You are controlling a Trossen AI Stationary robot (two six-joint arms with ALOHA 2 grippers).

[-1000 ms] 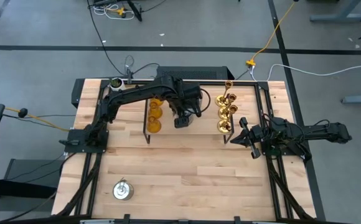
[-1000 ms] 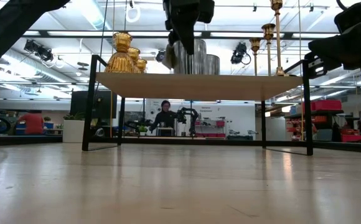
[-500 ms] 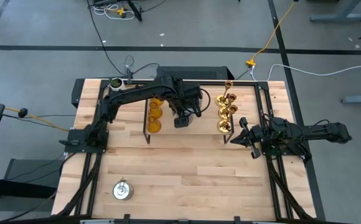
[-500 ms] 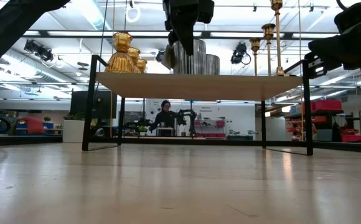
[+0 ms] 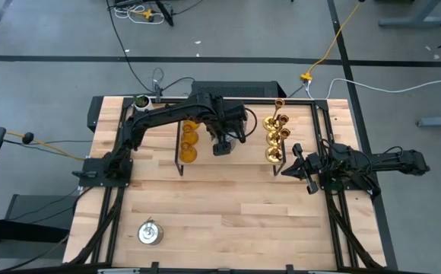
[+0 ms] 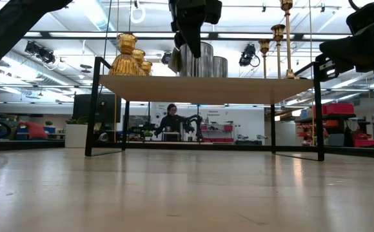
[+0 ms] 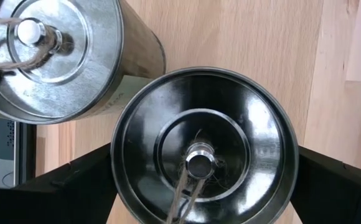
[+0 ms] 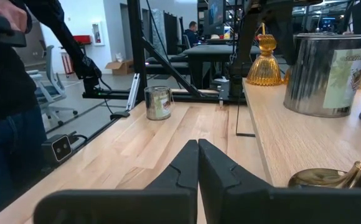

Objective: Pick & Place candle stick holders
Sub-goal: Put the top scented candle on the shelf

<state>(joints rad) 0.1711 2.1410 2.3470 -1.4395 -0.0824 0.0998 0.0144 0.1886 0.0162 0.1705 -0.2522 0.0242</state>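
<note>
While the left gripper (image 5: 222,146) hangs over the rack, these notes apply:

Step in hand: release of a silver can-shaped holder (image 7: 203,147) onto the wooden rack (image 5: 228,137), as I judge it; the can stands on the shelf directly under the tool.

Left gripper state: fingers (image 7: 75,186) spread wide, one either side of the can's rim with bare wood showing between; nothing held.

Next move, a judgement: lift straight up, clear of the can's centre knob and wire, without nudging the second silver can (image 7: 56,56) standing just beside it, then go for the lone holder (image 5: 150,233) standing on the table well behind the tool, near the front edge.

Right gripper (image 5: 287,169): fingers pressed together, empty, waiting just off the rack's end nearest the gold holders (image 5: 275,137).

Silver cans, look: shiny grey metal, round, recessed lid with raised rings, small knob at centre, thin wire at the knob; a pale label on the side of the further one.

Amber holders (image 5: 189,141): orange, bulbous, on the rack to one side of the left gripper, near it.

Gold holders, look: bright brass, flared bases, tall thin stems in the low view, on the rack's far end from the amber ones.

Risk: cans stand close; a skewed lift could tip one.
</note>
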